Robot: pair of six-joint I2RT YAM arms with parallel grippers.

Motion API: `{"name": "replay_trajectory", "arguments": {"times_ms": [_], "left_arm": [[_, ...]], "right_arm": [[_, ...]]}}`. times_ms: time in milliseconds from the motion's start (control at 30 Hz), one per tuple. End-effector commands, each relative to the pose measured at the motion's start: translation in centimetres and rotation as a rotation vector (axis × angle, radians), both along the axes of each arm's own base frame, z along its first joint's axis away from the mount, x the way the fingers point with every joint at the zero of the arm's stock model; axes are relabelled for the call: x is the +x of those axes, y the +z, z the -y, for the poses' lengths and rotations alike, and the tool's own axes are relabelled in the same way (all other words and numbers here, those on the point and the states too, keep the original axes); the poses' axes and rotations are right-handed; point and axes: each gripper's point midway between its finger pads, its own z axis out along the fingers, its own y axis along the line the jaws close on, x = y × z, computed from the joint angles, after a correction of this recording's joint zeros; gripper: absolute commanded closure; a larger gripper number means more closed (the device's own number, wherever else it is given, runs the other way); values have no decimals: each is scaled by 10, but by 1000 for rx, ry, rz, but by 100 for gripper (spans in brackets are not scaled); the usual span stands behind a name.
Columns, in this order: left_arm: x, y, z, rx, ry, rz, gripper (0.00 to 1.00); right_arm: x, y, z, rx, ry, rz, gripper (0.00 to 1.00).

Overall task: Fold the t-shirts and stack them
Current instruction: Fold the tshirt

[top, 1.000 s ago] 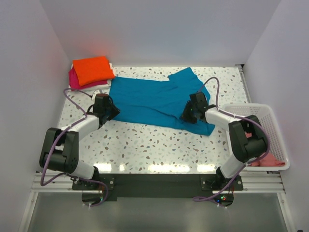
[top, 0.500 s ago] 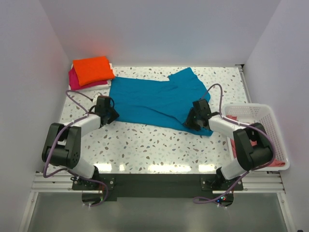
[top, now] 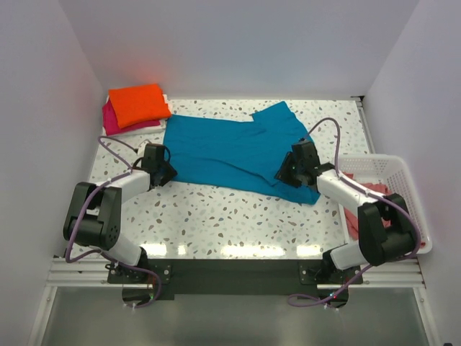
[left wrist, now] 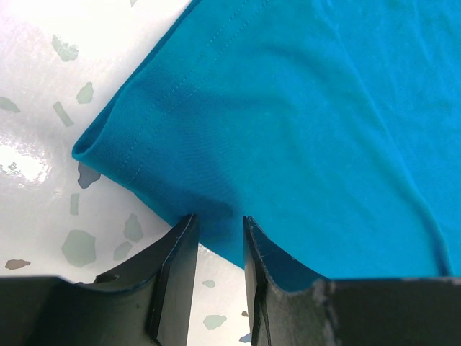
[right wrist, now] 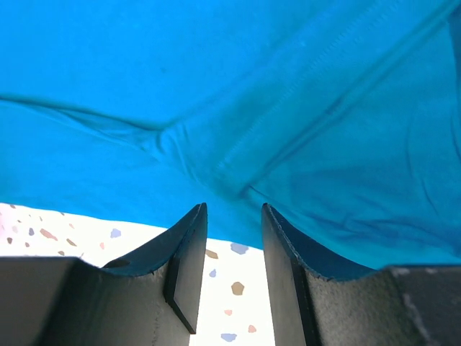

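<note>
The top view looks steeply down from high on the near side of the teal t-shirt (top: 230,148), wide enough to take in the whole counter (top: 216,209). Each wrist view looks past its own fingers from very close. The left pincer (left wrist: 217,218) is at the shirt's near left corner, and the right pincer (right wrist: 233,207) is at its near right edge.

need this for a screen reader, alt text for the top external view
A teal shirt lies spread across a speckled table, the left gripper at its left hem corner and the right gripper at its near right edge. A folded orange shirt sits on a magenta one at the far left; a white basket holding pink cloth stands at the right.
</note>
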Motion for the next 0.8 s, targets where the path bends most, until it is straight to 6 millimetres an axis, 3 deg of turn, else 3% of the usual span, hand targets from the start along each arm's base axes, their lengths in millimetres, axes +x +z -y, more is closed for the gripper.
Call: {"name": "replay_trajectory", "arguments": {"times_ms": [0, 467, 767], "left_arm": [[6, 4, -5, 4, 29, 21, 64], [8, 6, -1, -9, 14, 29, 65], [9, 6, -1, -10, 9, 32, 65]], "right_arm": [[18, 8, -8, -15, 6, 43, 60], [25, -19, -29, -39, 35, -4, 57], [32, -17, -33, -29, 24, 6, 62]]}}
